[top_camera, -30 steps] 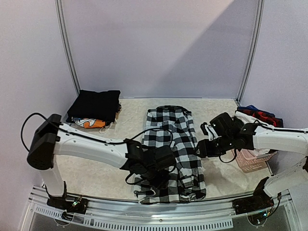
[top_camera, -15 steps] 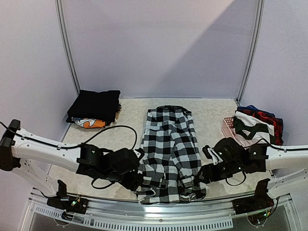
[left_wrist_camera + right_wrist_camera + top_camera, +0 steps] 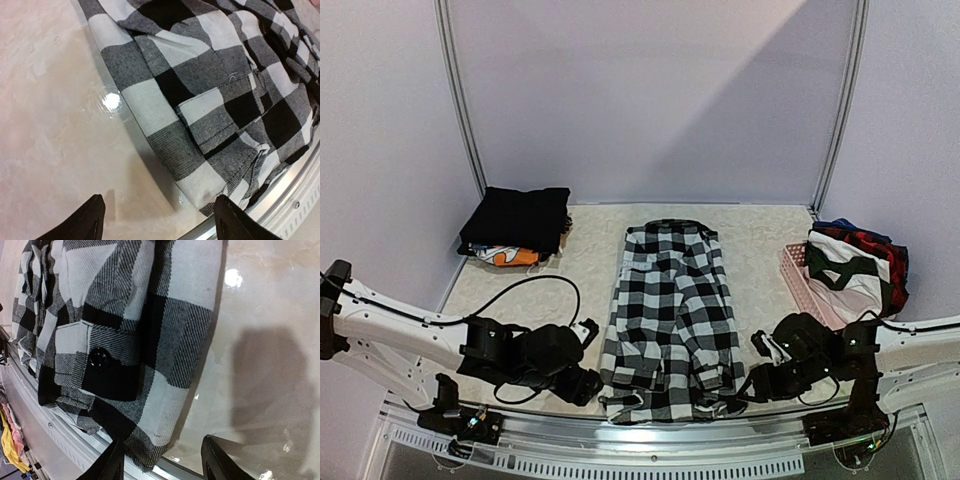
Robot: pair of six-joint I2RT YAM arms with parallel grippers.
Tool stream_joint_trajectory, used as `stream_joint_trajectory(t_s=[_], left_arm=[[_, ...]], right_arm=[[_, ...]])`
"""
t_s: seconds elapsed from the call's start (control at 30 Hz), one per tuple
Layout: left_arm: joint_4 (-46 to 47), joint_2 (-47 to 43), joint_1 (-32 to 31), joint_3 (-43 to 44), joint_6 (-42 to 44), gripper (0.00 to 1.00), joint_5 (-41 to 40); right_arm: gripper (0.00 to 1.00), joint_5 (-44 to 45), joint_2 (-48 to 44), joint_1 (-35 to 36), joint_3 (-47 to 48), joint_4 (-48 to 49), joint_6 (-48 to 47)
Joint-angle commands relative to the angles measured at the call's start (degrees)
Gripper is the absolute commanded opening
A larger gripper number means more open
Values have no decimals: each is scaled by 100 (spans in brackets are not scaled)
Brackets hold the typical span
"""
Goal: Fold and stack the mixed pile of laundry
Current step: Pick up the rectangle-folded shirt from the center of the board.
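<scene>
Orange-printed piece (image 3: 506, 257), mostly hidden beneath the folded black garment (image 3: 517, 218)

Both arms are showing white shells with black joints. The left arm (image 3: 400, 325) is trailing a thin black cable (image 3: 548, 279) looping toward 12 o'clock. The right arm (image 3: 920, 335) is carrying bulky black wrist housings. 2 black tapered fingers (image 3: 82, 220) are showing at 6 o'clock in each wrist view.

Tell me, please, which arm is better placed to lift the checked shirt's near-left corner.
Left: the open left gripper sits beside that checked shirt corner; the right gripper is across the hem.
</scene>
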Motion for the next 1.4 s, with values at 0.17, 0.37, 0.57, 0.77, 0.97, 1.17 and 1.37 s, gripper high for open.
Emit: stream_joint_trajectory(t_s=[0.17, 0.37, 0.57, 0.77, 0.97, 1.17, 1.37], left_arm=[[882, 225, 14, -240, -256, 75, 754], [942, 310, 14, -345, -434, 71, 963], [1284, 483, 13, -428, -517, 62, 1216], [1669, 700, 14, -483, -578, 54, 1347], [1979, 1039, 14, -433, -672, 33, 1680], [2291, 1213, -7, -379, -749, 0, 1877], [1990, 920, -93, -201, -683, 0, 1848]], right_arm=[[41, -338, 461, 71, -215, 820, 92], [15, -323, 532, 75, -369, 1024, 137], [4, -305, 525, 75, -444, 1060, 170], [1, -289, 485, 83, -507, 1092, 193], [0, -270, 481, 91, -525, 1096, 190], [0, -283, 451, 98, -525, 1107, 216], [0, -264, 202, 102, -263, 696, 136]])
